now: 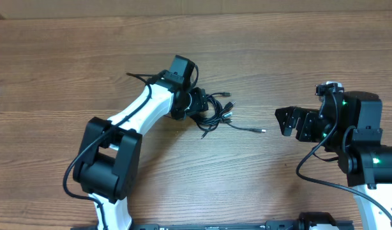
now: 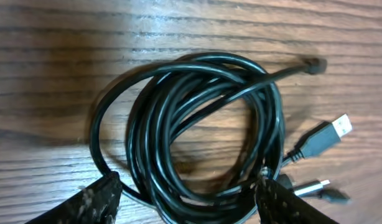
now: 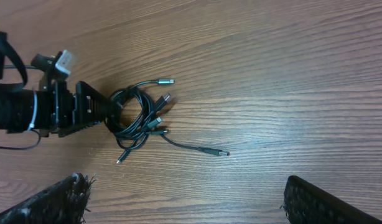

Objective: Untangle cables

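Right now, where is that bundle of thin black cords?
Overhead, the coiled thin black cables lie near the middle of the wooden table, at the left arm's fingers, which straddle the coil.

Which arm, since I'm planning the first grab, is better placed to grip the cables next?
Left. Its pincer sits low over the cables, open and straddling the bundle, so it probably only needs to move down a little and close. The right pincer hangs open off to the side, well clear of the nearest plug.

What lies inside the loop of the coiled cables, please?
Only bare wooden table shows through the middle of the cables. The wood directly under the cords is covered.
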Motion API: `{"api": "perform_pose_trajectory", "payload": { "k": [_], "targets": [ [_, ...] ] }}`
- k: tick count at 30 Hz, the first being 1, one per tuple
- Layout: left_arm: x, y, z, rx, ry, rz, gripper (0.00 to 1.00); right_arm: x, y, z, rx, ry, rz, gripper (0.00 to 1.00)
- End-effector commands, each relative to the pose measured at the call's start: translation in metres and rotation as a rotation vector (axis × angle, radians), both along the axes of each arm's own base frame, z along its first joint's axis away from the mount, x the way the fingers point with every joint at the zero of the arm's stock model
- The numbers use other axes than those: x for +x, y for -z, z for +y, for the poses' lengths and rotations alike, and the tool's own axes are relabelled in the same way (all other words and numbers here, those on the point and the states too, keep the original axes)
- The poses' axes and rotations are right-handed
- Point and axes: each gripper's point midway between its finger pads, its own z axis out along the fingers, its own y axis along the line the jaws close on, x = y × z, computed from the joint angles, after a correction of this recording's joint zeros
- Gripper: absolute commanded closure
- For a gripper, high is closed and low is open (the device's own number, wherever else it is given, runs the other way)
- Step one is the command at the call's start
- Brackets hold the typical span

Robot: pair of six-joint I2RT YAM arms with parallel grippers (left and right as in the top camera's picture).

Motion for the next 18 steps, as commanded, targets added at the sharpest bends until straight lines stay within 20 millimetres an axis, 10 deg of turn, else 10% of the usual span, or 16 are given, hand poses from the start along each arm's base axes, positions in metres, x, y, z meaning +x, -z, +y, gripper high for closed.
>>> {"api": "perform_pose_trajectory", "payload": {
  "k": [1,18],
  "targets": [
    [0.003,0.005,0.001,0.058,-0.039,-0.005,0.31,0.003,-0.010,-0.001,-0.001,-0.002,-0.029,0.02],
    [0.000,0.019,-0.004,0.175,-0.017,-0.049,0.38,0.002,-0.010,0.000,0.003,-0.004,-0.029,0.04]
  ]
}}
